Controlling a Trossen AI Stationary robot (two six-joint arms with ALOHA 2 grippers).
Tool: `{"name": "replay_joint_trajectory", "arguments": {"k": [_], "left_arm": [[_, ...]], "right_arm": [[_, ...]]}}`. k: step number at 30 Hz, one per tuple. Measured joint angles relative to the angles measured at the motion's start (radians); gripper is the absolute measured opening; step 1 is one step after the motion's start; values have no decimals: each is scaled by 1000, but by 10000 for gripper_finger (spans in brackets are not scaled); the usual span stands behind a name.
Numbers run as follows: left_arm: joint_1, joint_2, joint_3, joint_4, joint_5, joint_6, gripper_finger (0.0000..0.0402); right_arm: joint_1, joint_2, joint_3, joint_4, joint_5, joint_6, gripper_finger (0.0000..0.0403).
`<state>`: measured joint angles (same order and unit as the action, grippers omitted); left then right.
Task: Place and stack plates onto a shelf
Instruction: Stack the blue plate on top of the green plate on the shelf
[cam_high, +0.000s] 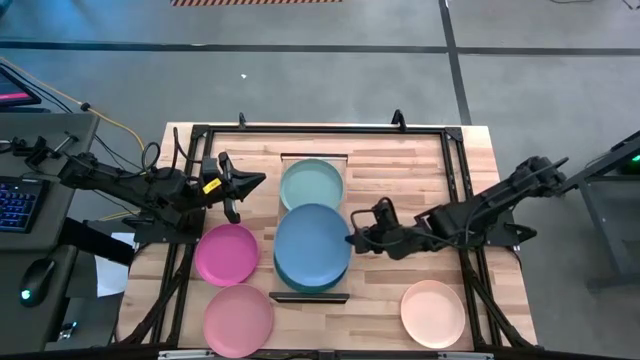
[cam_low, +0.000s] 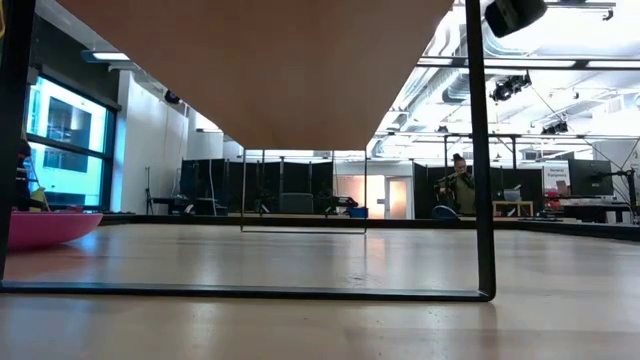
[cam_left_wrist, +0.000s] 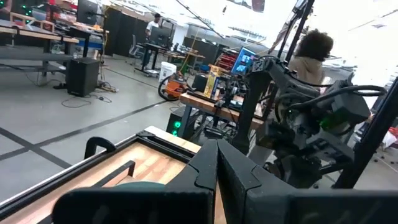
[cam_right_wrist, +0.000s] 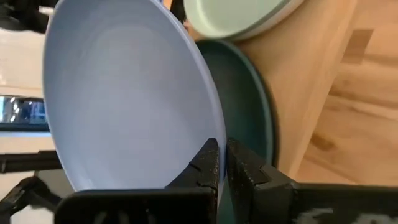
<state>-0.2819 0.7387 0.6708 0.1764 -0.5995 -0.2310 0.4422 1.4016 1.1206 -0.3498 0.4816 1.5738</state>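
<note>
text: none legible | signs: none legible (distant room signs too small)

Mostly hidden under the blue plate at centre of the high view: the dark teal plate, only a crescent showing along the lower edge. Hidden too beneath both stacks: most of the shelf. In the low view, cut by the left edge: the magenta plate, only its rim showing. Cut off at the upper right corner there: a dark arm part, gripper not identifiable. In the right wrist view, cropped at the top edge: the mint plate. Blurred at upper right of the left wrist view: a person.
</note>
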Motion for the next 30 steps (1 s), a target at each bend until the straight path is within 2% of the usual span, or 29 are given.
{"name": "replay_joint_trajectory", "arguments": {"k": [7, 16, 20, 25, 30], "left_arm": [[0, 0, 0, 0, 0, 0, 0], [0, 0, 0, -1, 0, 0, 0], [0, 0, 0, -1, 0, 0, 0], [0, 0, 0, -2, 0, 0, 0], [0, 0, 0, -2, 0, -1, 0]], "right_arm": [[4, 13, 0, 17, -67, 1, 0], [-5, 14, 0, -10, -72, 0, 7], [-4, 14, 0, -22, -74, 1, 31], [-5, 13, 0, -22, -74, -6, 83], [-6, -38, 0, -61, -80, -97, 126]]}}
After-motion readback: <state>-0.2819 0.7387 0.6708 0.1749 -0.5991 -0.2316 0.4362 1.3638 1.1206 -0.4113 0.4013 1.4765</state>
